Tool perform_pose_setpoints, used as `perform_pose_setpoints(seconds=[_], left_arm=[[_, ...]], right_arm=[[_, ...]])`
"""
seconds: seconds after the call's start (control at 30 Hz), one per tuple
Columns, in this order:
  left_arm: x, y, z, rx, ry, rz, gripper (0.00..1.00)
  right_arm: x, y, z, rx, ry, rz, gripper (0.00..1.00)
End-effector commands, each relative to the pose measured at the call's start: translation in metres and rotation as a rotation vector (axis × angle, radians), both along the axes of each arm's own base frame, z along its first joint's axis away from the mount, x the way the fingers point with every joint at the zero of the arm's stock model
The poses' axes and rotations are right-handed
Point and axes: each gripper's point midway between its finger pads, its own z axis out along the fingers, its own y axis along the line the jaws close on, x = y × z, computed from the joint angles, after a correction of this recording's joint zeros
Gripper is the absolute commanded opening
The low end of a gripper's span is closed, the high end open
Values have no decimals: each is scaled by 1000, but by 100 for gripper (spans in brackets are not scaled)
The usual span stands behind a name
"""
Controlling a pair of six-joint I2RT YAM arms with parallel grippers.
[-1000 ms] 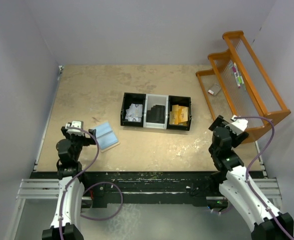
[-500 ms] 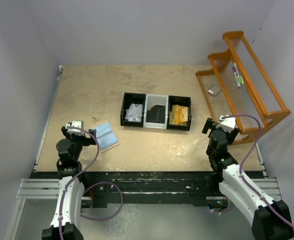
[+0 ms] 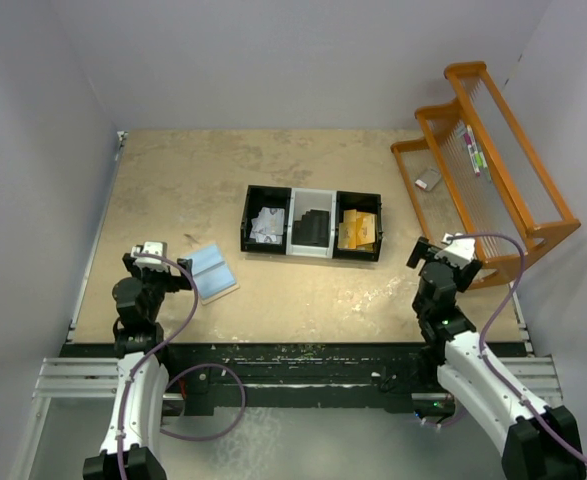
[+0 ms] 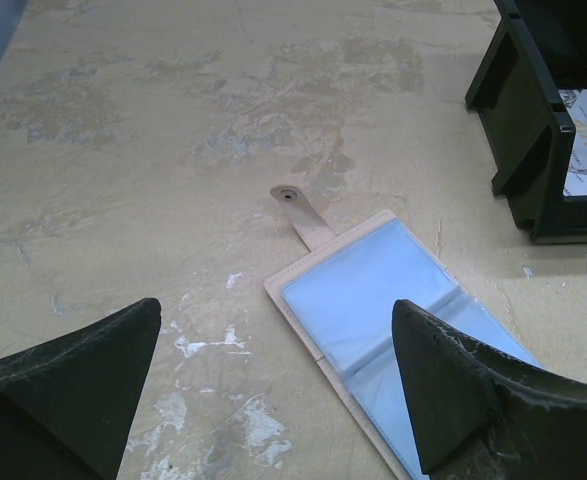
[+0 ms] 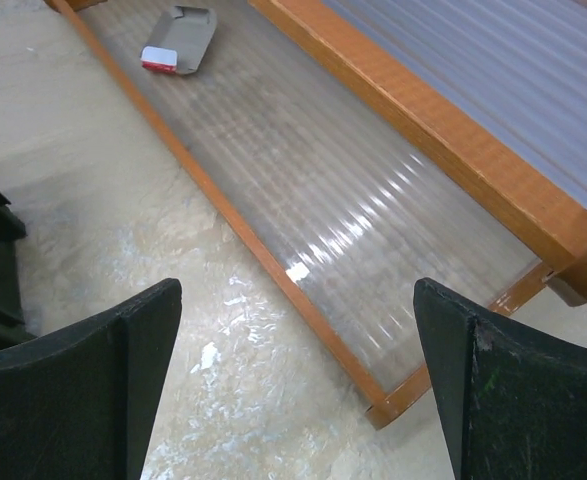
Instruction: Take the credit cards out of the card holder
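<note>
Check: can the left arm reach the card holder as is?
Probably yes. The card holder lies open on the table ahead of the open left gripper, with nothing between them; the black tray stands clear to its right.

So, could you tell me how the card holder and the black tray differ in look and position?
The card holder is flat, pale blue inside with a tan edge; the tray is walled and black with a pale middle compartment. The card holder lies open just ahead of the left gripper; the tray sits mid-table, farther out. Both rest on the table.
</note>
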Motion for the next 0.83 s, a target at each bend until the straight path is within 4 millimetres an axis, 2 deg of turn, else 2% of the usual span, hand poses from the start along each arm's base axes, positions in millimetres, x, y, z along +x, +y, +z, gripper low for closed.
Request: perform_pose_setpoints(seconds=[0.0, 0.1, 0.57, 0.8], left_arm=[[3, 0, 9, -3, -35, 0, 99], [3, 0, 9, -4, -36, 0, 99], [3, 0, 9, -2, -35, -3, 99], [5, -7, 8, 10, -23, -51, 99]], right_arm=[[14, 15, 24, -32, -78, 110, 100], [17, 33, 25, -33, -76, 238, 100], [15, 33, 26, -26, -98, 237, 100], [13, 32, 27, -23, -114, 241, 99]])
